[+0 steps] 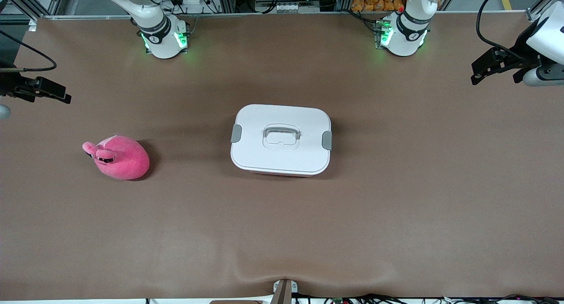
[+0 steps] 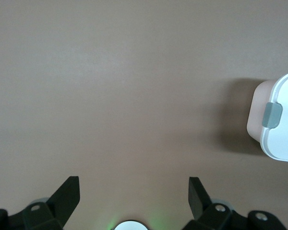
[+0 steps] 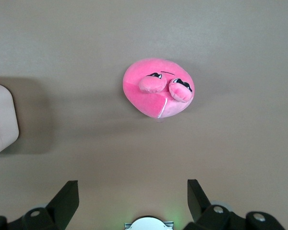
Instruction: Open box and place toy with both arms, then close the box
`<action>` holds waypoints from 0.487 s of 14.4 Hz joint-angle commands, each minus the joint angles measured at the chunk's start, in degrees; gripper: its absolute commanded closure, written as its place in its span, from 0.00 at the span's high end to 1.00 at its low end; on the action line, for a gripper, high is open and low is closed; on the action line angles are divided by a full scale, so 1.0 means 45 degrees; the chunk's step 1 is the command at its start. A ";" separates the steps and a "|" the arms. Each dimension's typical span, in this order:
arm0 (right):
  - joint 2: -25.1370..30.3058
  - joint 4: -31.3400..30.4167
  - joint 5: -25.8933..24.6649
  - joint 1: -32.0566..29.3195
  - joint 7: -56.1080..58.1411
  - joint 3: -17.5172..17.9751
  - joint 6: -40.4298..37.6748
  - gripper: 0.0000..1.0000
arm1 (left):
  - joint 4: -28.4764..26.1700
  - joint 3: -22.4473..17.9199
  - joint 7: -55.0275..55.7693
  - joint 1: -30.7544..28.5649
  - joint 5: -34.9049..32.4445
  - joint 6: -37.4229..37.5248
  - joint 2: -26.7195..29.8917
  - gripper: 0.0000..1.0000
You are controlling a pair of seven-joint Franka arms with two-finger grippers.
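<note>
- The box [image 1: 281, 139] sits mid-desk [image 1: 396, 216], its white lid [image 1: 282, 158] on and both grey clips [image 1: 327, 140] down against the sides; the recessed handle [image 1: 282, 133] lies flat in the lid.
- The toy [image 1: 118, 157] lies on the desk well apart from the box, toward the right arm's end, slightly nearer the front camera than the box.
- The left pincer [image 2: 134, 191] hangs over bare desk off the box's left-arm end, fingers [image 2: 67, 194] spread wide, holding nothing.
- The right pincer [image 3: 133, 191] hangs over the desk near the toy, well apart from the box, fingers [image 3: 67, 196] spread wide and empty.
- Each arm waits at its own end of the desk.
</note>
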State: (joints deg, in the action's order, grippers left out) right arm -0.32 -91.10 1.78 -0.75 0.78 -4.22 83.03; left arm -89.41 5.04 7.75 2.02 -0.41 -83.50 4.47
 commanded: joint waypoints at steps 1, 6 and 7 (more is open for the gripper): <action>-0.0007 -0.0067 -0.0181 -0.0146 0.0178 0.0118 0.0007 1.00 | 0.0143 0.0092 -0.0140 -0.0098 0.0168 0.0196 -0.0133 1.00; -0.0007 -0.0223 -0.0161 -0.0146 0.0197 0.0118 0.0007 1.00 | 0.0007 0.0170 0.1222 0.0136 0.0227 0.0196 -0.0289 1.00; -0.0007 -0.0224 -0.0161 -0.0146 0.0197 0.0118 0.0007 1.00 | -0.0033 0.0208 0.1575 0.0330 0.0266 0.0196 -0.0308 1.00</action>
State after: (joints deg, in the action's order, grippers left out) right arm -0.60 -91.58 1.78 -0.75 0.84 -4.22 83.02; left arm -89.57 5.63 11.75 2.52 -0.27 -83.37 3.27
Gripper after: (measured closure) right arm 0.000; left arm 0.000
